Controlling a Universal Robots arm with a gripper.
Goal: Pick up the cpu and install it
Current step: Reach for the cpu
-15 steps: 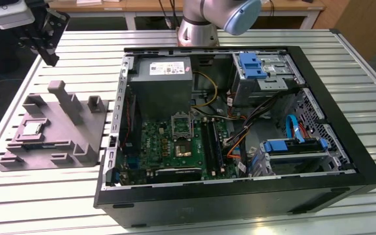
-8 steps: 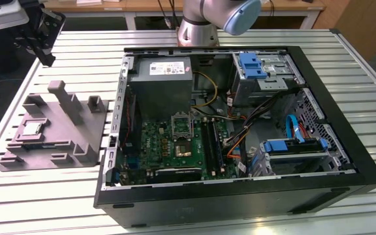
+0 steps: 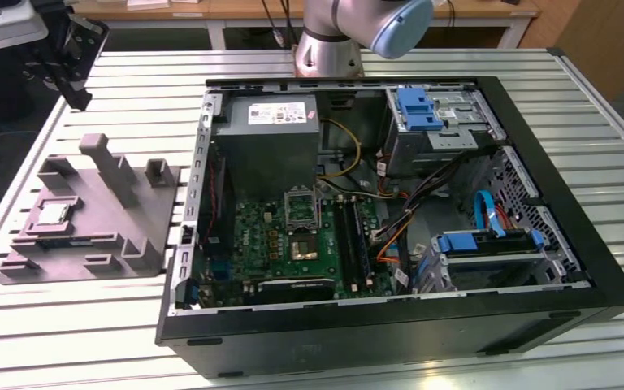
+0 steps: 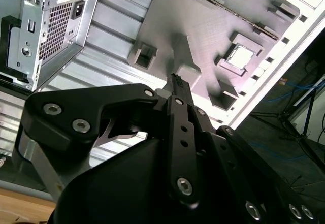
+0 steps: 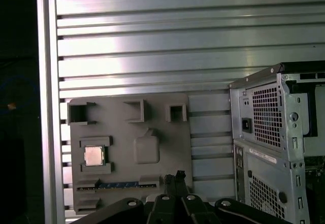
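The cpu is a small silvery square chip lying flat in a recess of the grey moulded tray, at the exterior view's left. Both wrist views look down on the cpu in the tray. My gripper hangs high above the table beyond the tray's far edge, well apart from the chip. Its fingertips are together, shut on nothing. Inside the open computer case, the green motherboard shows a square socket.
The black case lies on its side, filling the slatted metal table from the middle to the exterior view's right. It holds a grey power supply, blue drive brackets and loose cables. Upright posts rise from the tray. The arm's base stands behind the case.
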